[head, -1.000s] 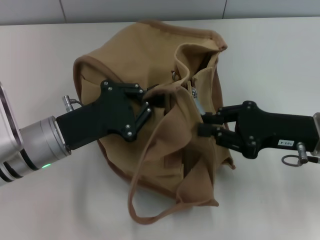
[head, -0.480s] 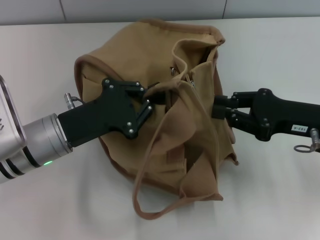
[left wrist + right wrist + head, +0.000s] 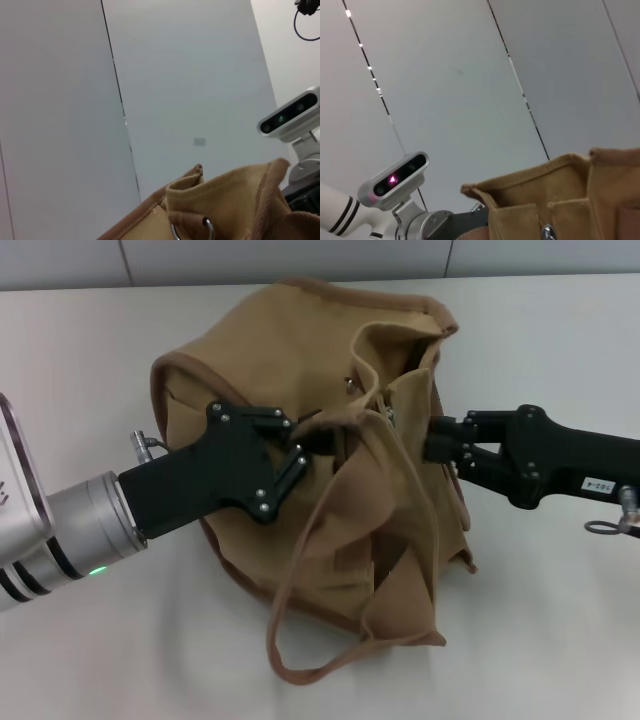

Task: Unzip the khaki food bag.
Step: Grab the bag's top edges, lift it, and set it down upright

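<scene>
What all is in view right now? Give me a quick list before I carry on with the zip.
soft khaki canvas food bag: one, khaki-tan with darker brown edging, slumped mid-table between the two grippers.
wide strap handle: one clearly seen, tan, looping off the bag's near side toward the robot.
small metal ring: one, silver, at the bag's top edge in the left wrist view.
table: one, off-white, under everything.
wall panels: grey-white, behind the table.
left gripper: one, black, at the bag's top fold.
right gripper: one, black, at the bag's right side.
</scene>
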Controlling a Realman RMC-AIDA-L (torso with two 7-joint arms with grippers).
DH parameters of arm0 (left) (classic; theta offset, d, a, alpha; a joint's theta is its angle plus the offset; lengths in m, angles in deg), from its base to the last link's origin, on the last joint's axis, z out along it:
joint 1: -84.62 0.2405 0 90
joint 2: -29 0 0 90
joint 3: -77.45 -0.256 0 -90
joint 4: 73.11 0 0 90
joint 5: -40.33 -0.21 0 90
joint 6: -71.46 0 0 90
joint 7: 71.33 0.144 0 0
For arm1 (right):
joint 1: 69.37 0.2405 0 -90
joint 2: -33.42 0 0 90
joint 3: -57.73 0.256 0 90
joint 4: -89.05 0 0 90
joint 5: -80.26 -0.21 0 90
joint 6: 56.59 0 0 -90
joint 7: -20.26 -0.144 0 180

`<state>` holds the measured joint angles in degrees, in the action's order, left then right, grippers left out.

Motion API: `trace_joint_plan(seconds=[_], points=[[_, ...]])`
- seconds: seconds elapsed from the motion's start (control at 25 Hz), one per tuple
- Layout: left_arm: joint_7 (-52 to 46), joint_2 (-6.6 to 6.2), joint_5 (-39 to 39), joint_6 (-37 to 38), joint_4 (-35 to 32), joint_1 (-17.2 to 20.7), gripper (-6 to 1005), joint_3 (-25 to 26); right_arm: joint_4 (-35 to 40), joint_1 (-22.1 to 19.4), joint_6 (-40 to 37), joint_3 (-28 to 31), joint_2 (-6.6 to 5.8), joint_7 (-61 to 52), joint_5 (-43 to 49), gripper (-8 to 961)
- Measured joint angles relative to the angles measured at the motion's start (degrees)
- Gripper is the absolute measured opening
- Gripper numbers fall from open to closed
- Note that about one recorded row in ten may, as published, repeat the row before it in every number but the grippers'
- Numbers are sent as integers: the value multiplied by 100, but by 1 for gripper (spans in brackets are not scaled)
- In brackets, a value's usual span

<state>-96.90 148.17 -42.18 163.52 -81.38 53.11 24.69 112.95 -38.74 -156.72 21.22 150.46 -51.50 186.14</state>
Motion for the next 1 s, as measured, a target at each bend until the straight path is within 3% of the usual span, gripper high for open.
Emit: trace_joint_plan(seconds=[0.44, 0.68, 0.92, 1.0], points=[[8, 0, -8, 21, 95, -57, 56, -15, -44, 172, 412, -369, 177, 54, 38, 287], [152, 0, -12, 91, 225, -76, 56, -13, -156, 231, 575, -459, 203, 61, 37, 307], [233, 0, -37, 182, 318, -98, 56, -19, -196, 243, 623, -479, 205, 59, 36, 488], [233, 0, -37, 182, 318, -98, 56, -19, -229, 256, 623, -573, 209, 74, 36, 480]])
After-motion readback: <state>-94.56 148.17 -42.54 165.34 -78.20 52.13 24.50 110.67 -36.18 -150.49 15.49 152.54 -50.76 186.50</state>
